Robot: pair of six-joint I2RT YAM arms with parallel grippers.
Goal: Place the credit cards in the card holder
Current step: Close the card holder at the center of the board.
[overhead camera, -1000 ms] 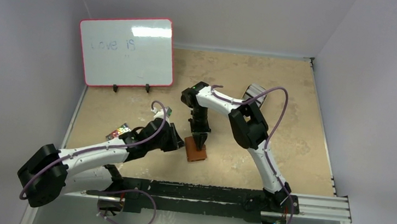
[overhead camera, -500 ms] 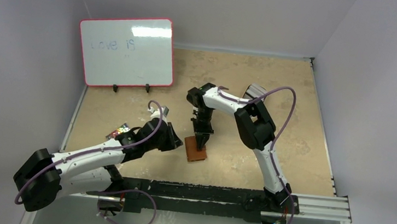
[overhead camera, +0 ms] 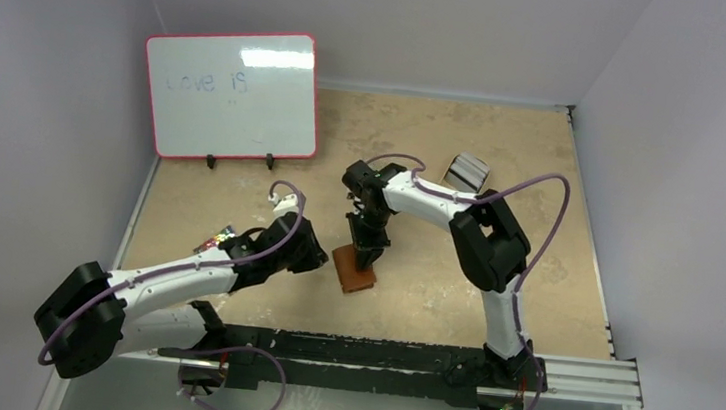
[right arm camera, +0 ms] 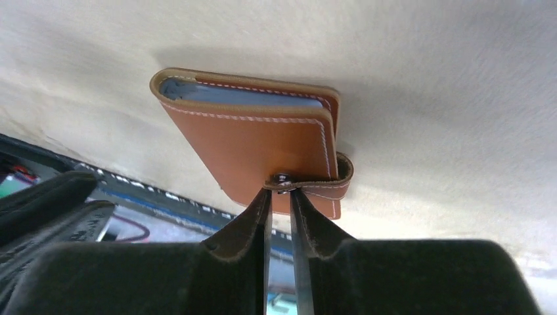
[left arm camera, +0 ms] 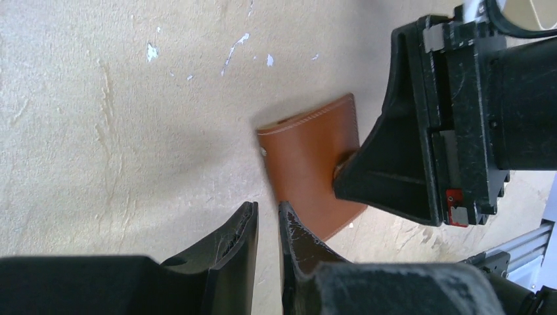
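Note:
The brown leather card holder (overhead camera: 354, 270) lies folded shut on the table. In the right wrist view (right arm camera: 249, 141) the pale edge of the cards (right arm camera: 243, 94) shows inside its fold. Its strap with the metal snap button (right arm camera: 281, 178) wraps over the front. My right gripper (overhead camera: 365, 255) stands on top of it, jaws almost together, with its tips (right arm camera: 280, 190) against the snap strap. My left gripper (left arm camera: 268, 210) is slightly open and empty. It hovers low over the table just left of the holder (left arm camera: 309, 164). No loose cards show on the table.
A pink-framed whiteboard (overhead camera: 232, 95) stands at the back left. A grey striped object (overhead camera: 468, 171) lies at the back right. A small colourful object (overhead camera: 218, 241) lies beside my left arm. The black rail (overhead camera: 375, 352) runs along the near edge.
The card holder has shifted slightly up and to the left under my right gripper. The right arm's elbow swung to the right. My left gripper stayed beside the holder.

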